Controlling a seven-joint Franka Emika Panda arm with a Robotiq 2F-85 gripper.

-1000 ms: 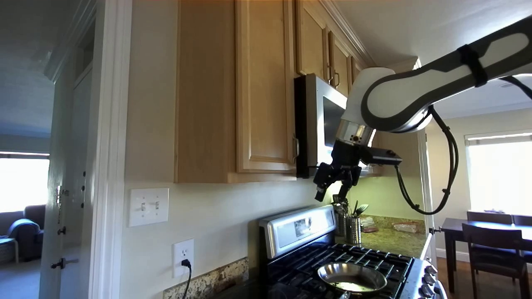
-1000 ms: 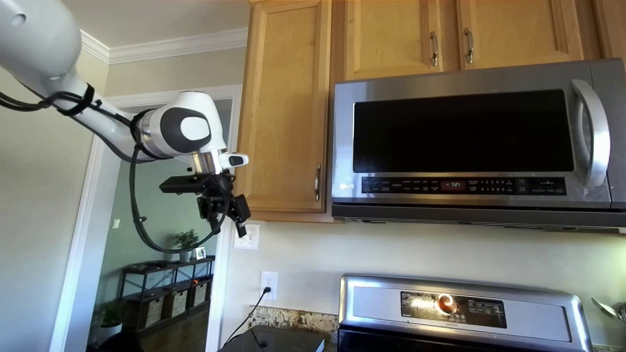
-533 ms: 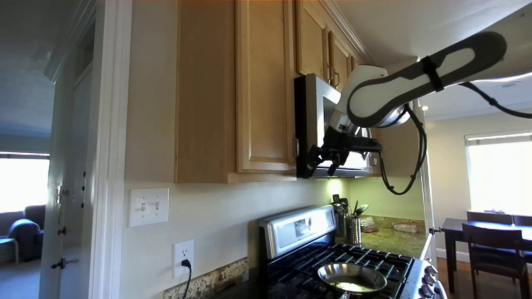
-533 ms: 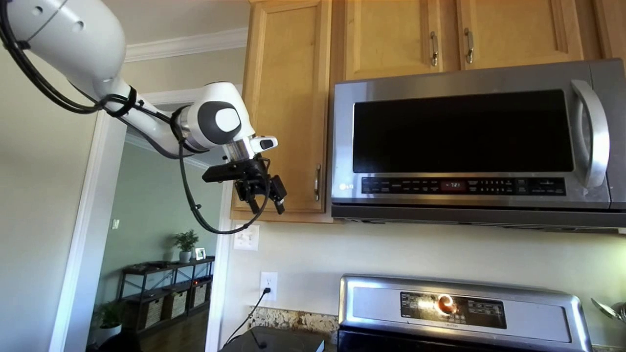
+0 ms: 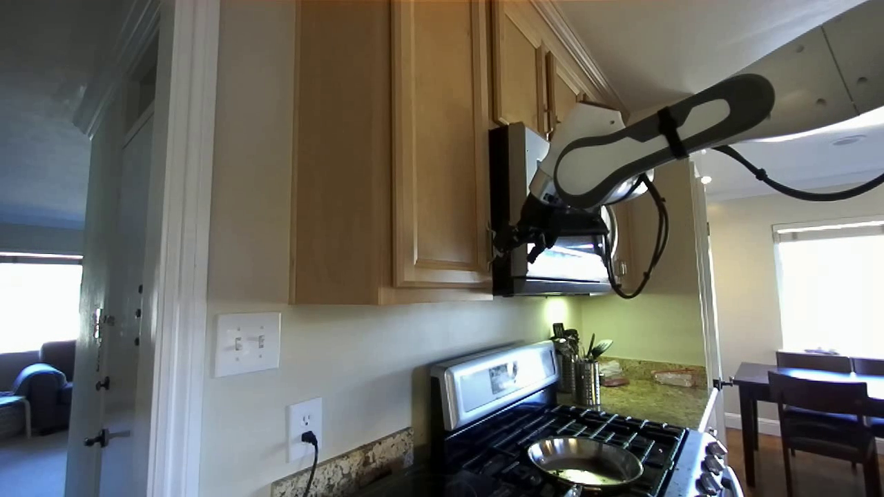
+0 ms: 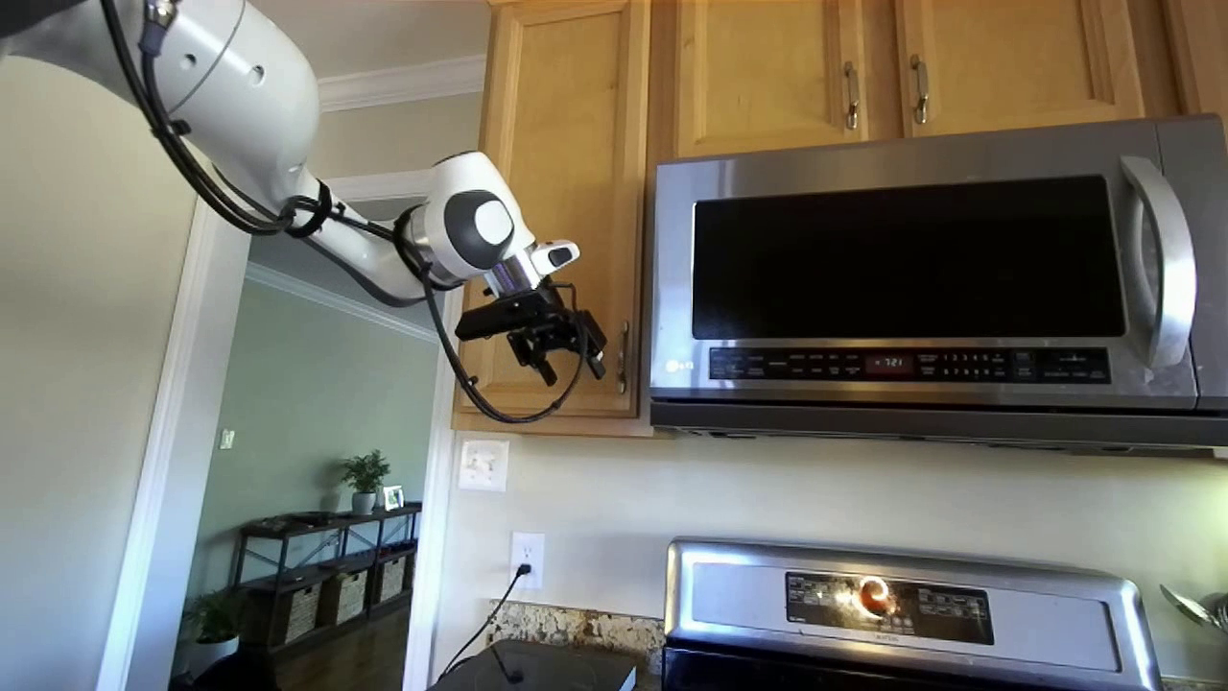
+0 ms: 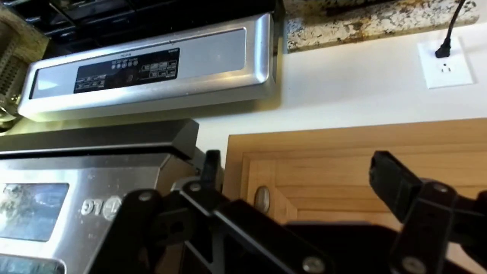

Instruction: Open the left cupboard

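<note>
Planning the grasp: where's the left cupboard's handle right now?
In an exterior view, the metal handle sits at the lower right of the left cupboard door, the end effector to its left, the steel microwave to its right.

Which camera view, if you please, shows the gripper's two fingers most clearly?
The wrist view shows the fingers of the gripper best: large, wide apart, with the left cupboard showing between them. Both exterior views show them only small and dark, near the cupboard's handle.

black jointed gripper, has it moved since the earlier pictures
Yes: in an exterior view, the black jointed gripper has moved right and up, nearer the slim silver metal handle on the tall light-oak left cupboard.
</note>
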